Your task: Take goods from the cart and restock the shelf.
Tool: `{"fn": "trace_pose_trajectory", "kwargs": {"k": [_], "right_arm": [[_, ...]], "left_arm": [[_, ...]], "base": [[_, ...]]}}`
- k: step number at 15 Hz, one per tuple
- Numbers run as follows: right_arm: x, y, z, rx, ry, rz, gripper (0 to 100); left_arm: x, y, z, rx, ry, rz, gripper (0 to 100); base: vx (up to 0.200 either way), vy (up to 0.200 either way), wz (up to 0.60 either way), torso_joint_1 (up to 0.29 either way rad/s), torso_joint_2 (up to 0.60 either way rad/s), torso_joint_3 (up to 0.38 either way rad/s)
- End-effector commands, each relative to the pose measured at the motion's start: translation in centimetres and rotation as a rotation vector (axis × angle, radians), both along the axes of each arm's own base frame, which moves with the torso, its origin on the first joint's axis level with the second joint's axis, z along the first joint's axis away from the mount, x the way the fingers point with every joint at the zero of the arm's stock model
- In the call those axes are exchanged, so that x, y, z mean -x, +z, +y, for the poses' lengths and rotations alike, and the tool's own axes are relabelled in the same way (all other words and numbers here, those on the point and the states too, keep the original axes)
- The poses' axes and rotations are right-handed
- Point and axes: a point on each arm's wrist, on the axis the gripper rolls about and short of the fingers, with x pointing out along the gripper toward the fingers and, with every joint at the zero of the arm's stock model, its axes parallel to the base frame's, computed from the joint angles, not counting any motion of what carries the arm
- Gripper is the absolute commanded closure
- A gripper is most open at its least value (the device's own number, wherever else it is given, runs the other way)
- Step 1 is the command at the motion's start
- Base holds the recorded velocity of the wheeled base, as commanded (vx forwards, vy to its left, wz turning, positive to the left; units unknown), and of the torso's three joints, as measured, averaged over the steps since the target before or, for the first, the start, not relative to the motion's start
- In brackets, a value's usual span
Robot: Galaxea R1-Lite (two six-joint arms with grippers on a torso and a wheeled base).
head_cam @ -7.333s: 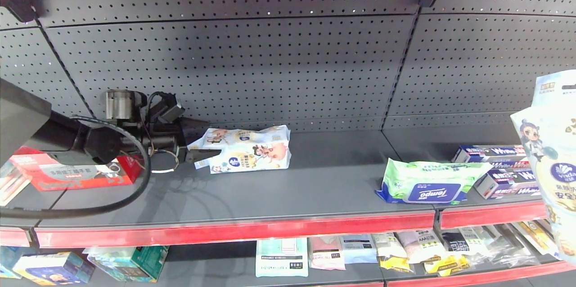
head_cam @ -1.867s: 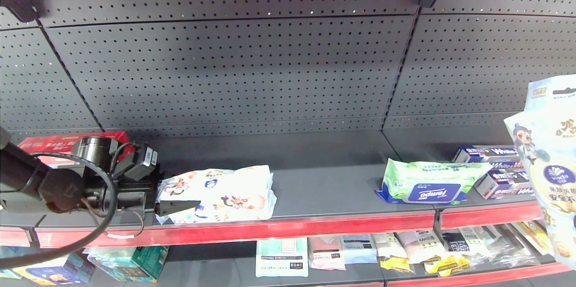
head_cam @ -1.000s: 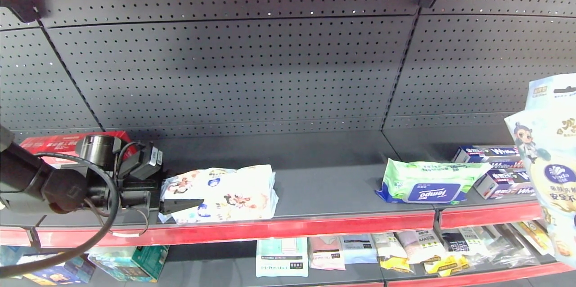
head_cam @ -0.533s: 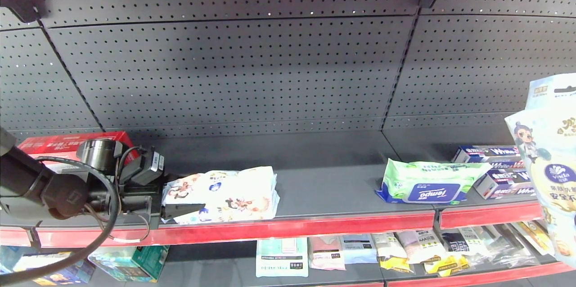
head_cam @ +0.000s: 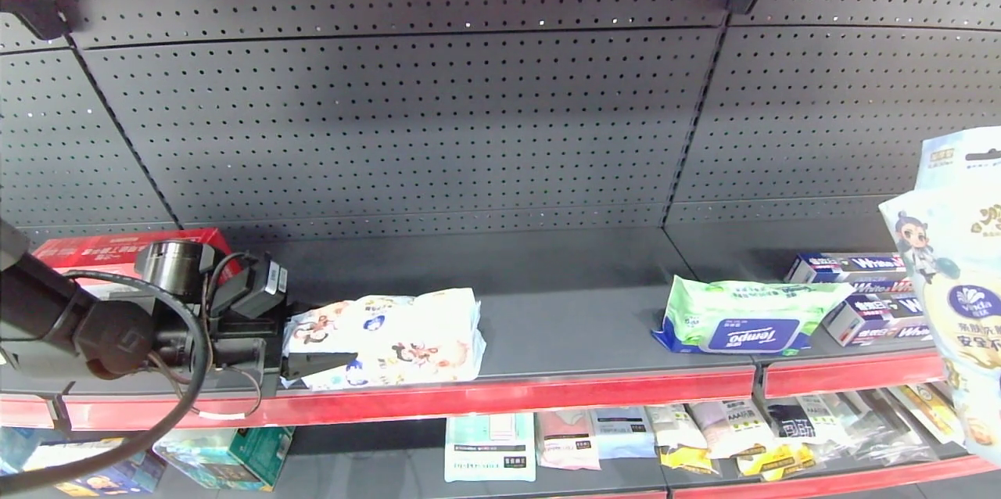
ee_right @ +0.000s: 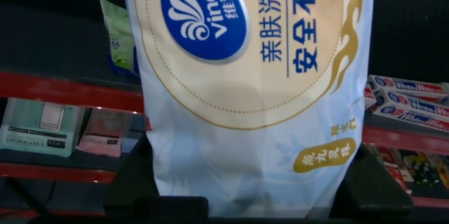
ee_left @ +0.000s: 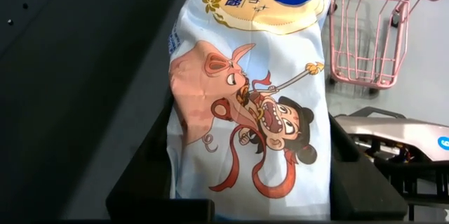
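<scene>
Head view: the left gripper (head_cam: pixel 311 341) is closed on one end of a cartoon soft pack (head_cam: pixel 407 335), which lies flat on the shelf (head_cam: pixel 579 327) close to its red front edge, well to the left of the green wet wipes pack (head_cam: pixel 743 317). A red box (head_cam: pixel 117 247) sits further left of the wipes pack, behind the left arm. Toothpaste boxes (head_cam: pixel 856 271) lie just right of the wipes pack, touching it. A second soft pack (head_cam: pixel 958 280) hangs upright in the air to the right of the wipes pack, in front of the shelf

Left wrist view: the left gripper (ee_left: pixel 249 182) has its dark fingers (ee_left: pixel 144 182) on either side of the cartoon soft pack (ee_left: pixel 245 112), pressed against it. A pink cart (ee_left: pixel 368 34) stands beyond

Right wrist view: the right gripper (ee_right: pixel 252 182) clamps the lower part of the second soft pack (ee_right: pixel 245 97) between its fingers (ee_right: pixel 133 175). The green wet wipes pack (ee_right: pixel 119 41) shows behind it on one side, the toothpaste boxes (ee_right: pixel 414 101) on the other
</scene>
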Motion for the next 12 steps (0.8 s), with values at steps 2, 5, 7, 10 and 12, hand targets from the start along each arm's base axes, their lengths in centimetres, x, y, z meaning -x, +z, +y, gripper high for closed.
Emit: {"fn": "trace_pose_trajectory", "kwargs": {"k": [2,5,7,10,12], "right_arm": [[-0.01,-0.03,0.0,0.0,0.0,0.001,100],[-0.01,-0.03,0.0,0.0,0.0,0.001,100],[-0.04,-0.04,0.0,0.0,0.0,0.003,100],[-0.04,-0.04,0.0,0.0,0.0,0.003,100],[-0.01,-0.03,0.0,0.0,0.0,0.001,100]], "left_arm": [[-0.11,-0.12,0.05,0.002,0.003,0.006,100],[-0.07,-0.14,0.05,0.005,0.004,0.012,100],[-0.09,-0.18,0.05,0.006,0.005,0.016,0],[-0.03,-0.12,0.09,0.006,0.007,0.014,0],[-0.09,0.11,0.41,0.007,0.01,-0.006,0]], "base": [[0.0,0.0,0.0,0.0,0.0,0.0],[0.0,0.0,0.0,0.0,0.0,0.0],[0.0,0.0,0.0,0.0,0.0,0.0],[0.0,0.0,0.0,0.0,0.0,0.0],[0.0,0.0,0.0,0.0,0.0,0.0]]}}
